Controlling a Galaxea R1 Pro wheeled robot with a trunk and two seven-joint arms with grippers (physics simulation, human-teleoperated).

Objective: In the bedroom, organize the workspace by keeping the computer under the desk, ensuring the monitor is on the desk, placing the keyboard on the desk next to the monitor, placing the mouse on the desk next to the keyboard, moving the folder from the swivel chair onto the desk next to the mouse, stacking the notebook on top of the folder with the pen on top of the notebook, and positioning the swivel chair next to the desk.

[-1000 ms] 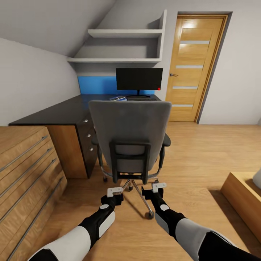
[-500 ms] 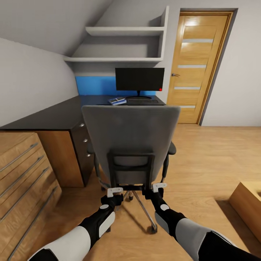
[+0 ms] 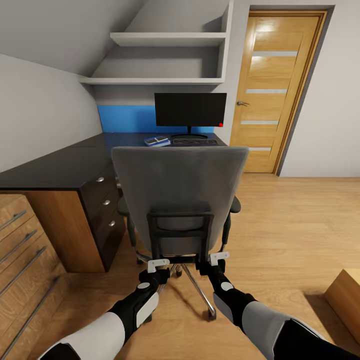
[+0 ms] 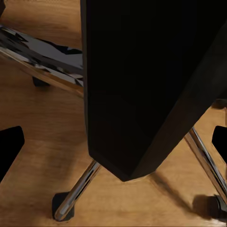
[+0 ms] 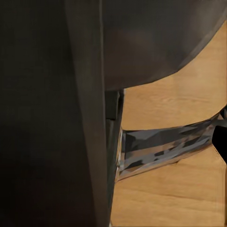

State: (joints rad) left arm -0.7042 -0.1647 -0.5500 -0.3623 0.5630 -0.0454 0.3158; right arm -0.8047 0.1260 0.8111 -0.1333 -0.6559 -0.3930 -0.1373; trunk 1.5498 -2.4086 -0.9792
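The swivel chair [image 3: 180,185] stands right in front of me with its grey back toward me, facing the desk [image 3: 65,165]. My left gripper [image 3: 159,263] and right gripper [image 3: 218,258] sit at the lower corners of its black back frame [image 4: 142,85], both open. The left wrist view has that frame between the spread fingers, above the chrome star base [image 4: 75,198]. On the desk stand the monitor [image 3: 190,109] and, in front of it, the keyboard [image 3: 195,142]. A small blue and white flat item [image 3: 157,141] lies left of the keyboard. The chair back hides the seat.
A dark three-drawer unit [image 3: 102,210] sits under the desk's near end, with a light-wood drawer chest [image 3: 20,250] left of it. A wooden door [image 3: 272,90] is at the back right, shelves [image 3: 165,57] hang over the desk, and a wooden box edge [image 3: 345,295] lies low right.
The whole view has advanced toward the desk. The chair came up against my grippers, then stayed at them while the desk and drawer unit drew nearer.
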